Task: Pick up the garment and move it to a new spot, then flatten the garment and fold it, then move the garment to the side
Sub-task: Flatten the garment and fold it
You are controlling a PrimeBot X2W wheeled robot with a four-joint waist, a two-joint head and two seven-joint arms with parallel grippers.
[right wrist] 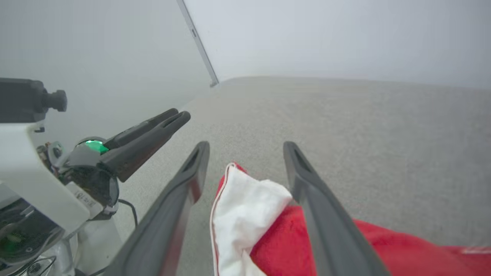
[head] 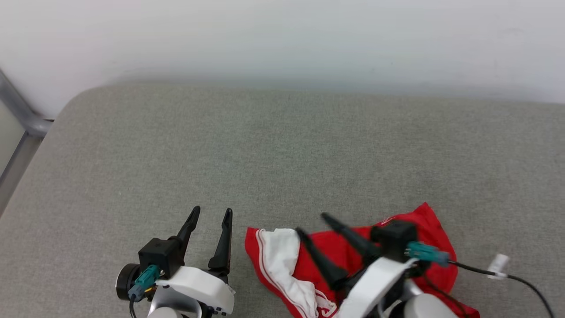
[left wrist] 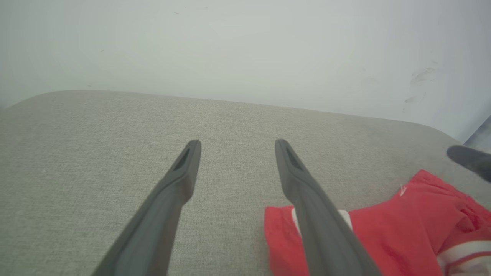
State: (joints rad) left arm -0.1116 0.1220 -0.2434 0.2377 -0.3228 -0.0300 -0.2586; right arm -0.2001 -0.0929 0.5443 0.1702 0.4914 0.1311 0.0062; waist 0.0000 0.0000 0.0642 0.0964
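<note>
Garment (head: 435,232) is down on the grey cushion (head: 282,145), so start there. The cushion is the biggest thing you've got: a flat fabric pad with a rounded far-left corner. A pale wall (head: 282,35) runs behind it and a bit of metal frame (head: 22,115) shows at the far left.

The garment is a crumpled red heap at the near edge of the cushion, on your right side, and part of it is hidden under your right arm. It is bunched, not flat. One red corner pokes up toward the far side.

Your right gripper (head: 312,223) is right over the heap with its fingers spread wide and angled to the far left. The wrist view shows the cloth lying between and below the two fingers, with nothing pinched. Can't tell if either finger actually touches the fabric.

Your left gripper (head: 212,212) is also spread wide and holds nothing. It sits over bare cushion just beside the garment's left edge, fingers pointing away from you.

The white sleeve (head: 282,251) is folded on the left end of the heap, with red-white striped trim (head: 263,260) along its edge.

A black cable (head: 525,282) trails off the right wrist, with a small white tag (head: 499,265) on it.
</note>
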